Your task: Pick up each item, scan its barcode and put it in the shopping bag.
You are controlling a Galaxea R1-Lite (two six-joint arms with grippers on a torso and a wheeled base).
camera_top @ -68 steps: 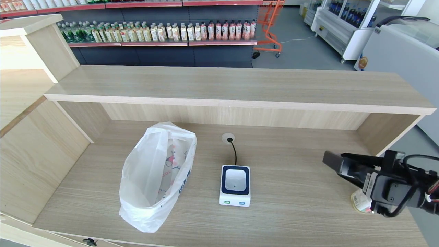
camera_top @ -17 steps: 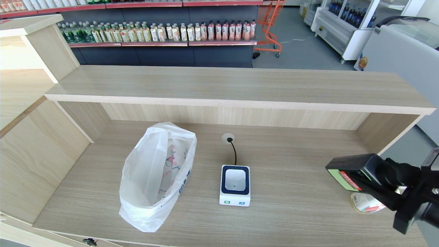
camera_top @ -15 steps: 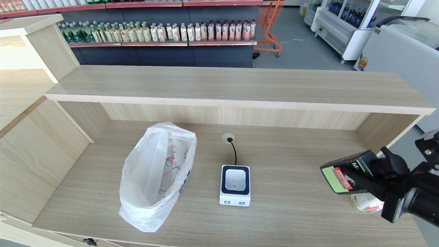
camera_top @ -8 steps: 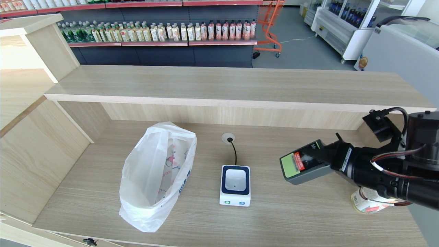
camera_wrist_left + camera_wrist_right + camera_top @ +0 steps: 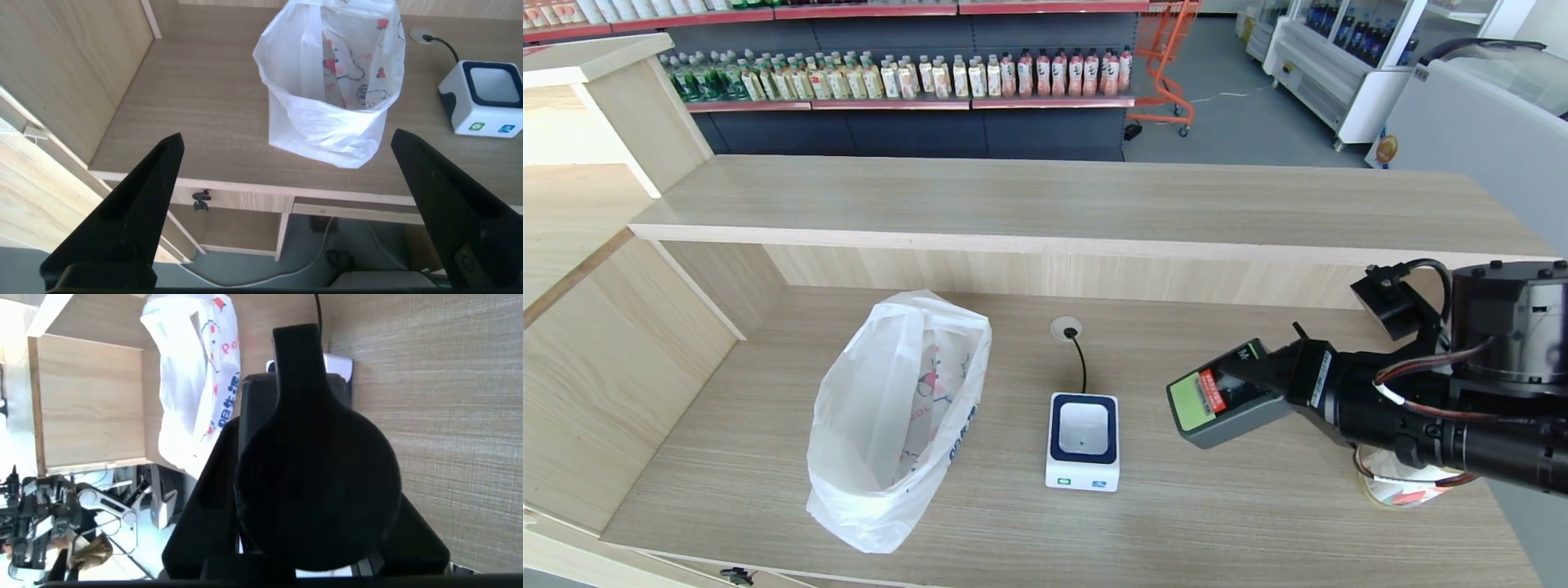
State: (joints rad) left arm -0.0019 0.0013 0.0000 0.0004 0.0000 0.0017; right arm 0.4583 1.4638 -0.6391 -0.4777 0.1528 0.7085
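One dark box (image 5: 1213, 404) sits clenched in our right claw (image 5: 1270, 377), aloft right of the scanner (image 5: 1083, 441). We judge the scan step underway; next, its barcode must face the scanner, then shopping bag (image 5: 882, 433).

counter (image 5: 1225, 523): matt wood grain | shopping bag (image 5: 882, 441): thin plastic | scanner (image 5: 1083, 433): glossy plastic | box (image 5: 1225, 400): matt

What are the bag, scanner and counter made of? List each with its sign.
Bag: thin plastic film, likely; translucent white, crumpled, printed pattern shows.
Scanner: glossy white hard plastic, it seems; glassy window.
Counter: matte wood-grain board, perhaps laminate.
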